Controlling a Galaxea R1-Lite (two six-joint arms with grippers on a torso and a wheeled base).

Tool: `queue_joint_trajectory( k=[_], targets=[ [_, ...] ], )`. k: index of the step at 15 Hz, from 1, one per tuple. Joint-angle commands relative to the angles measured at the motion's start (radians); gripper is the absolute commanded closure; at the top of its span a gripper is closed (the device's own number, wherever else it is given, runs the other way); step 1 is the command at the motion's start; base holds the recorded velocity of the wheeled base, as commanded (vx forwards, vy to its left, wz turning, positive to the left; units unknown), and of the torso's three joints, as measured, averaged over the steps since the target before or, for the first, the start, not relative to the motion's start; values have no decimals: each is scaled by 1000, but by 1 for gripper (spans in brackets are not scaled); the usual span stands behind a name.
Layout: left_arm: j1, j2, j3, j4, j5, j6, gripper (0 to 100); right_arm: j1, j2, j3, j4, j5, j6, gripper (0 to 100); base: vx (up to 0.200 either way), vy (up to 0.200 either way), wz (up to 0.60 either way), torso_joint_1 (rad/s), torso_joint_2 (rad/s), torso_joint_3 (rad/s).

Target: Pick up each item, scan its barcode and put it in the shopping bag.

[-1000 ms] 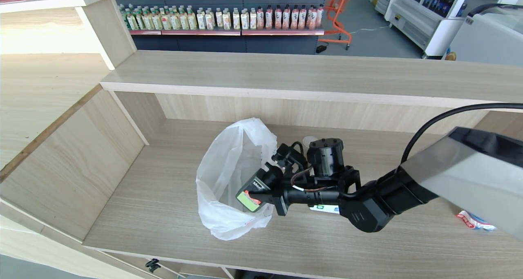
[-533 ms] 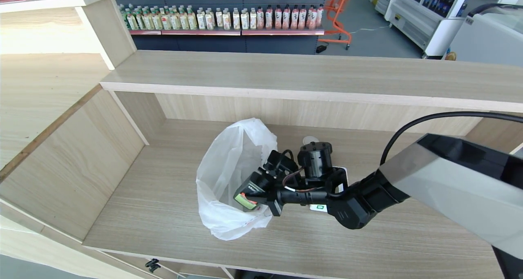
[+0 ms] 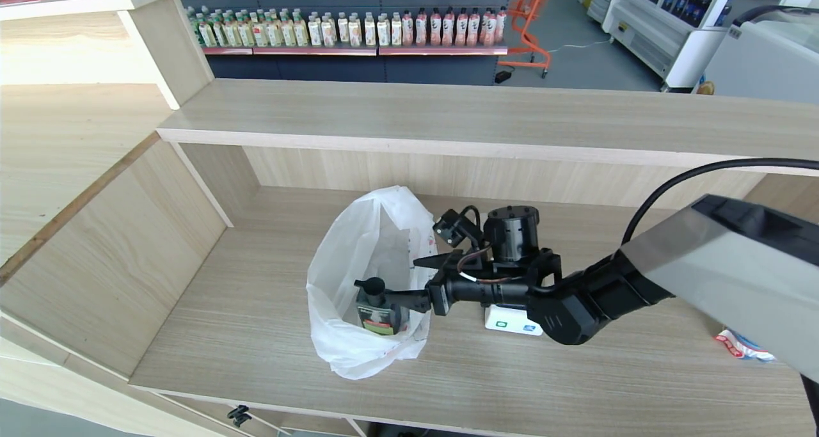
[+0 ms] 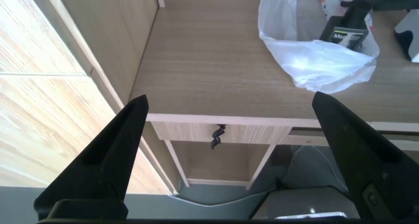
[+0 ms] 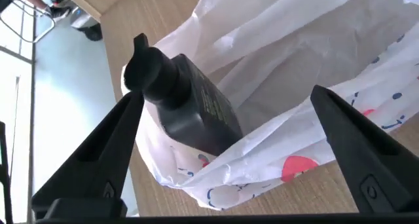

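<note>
The thin, crinkled shopping bag [image 3: 345,258] is glossy translucent plastic; the bottle [image 3: 377,312] at its five o'clock, matt black plastic; the counter [image 3: 256,334], smooth matt wood-grain.

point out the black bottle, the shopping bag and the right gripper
black bottle [image 3: 382,313]: head view, on its body
shopping bag [image 3: 339,264]: head view, on its left wall
right gripper [image 3: 402,277]: head view, midway between its open jaws

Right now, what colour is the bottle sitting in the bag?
The bottle is black, cap included; the right wrist view shows it best.
</note>
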Motion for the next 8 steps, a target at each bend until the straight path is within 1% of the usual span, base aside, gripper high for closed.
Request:
queue_joint_trajectory(
  k=[1,3,5,7,8],
  targets=[
    [0,1,0,0,0,0,0,-30,-85,51,0,-2,64,0,0,0,0,0,0,0],
    [0,0,0,0,0,0,0,-90,-248,219,2,-2,180,0,0,0,0,0,0,0],
    [0,1,0,0,0,0,0,-132,-426,338,9,-2,276,0,0,0,0,0,0,0],
    [0,0,0,0,0,0,0,-177,-651,465,57,-9,290,0,0,0,0,0,0,0],
    [0,1,0,0,0,0,0,-214,-760,535,74,-15,291,0,0,0,0,0,0,0]
  ],
)
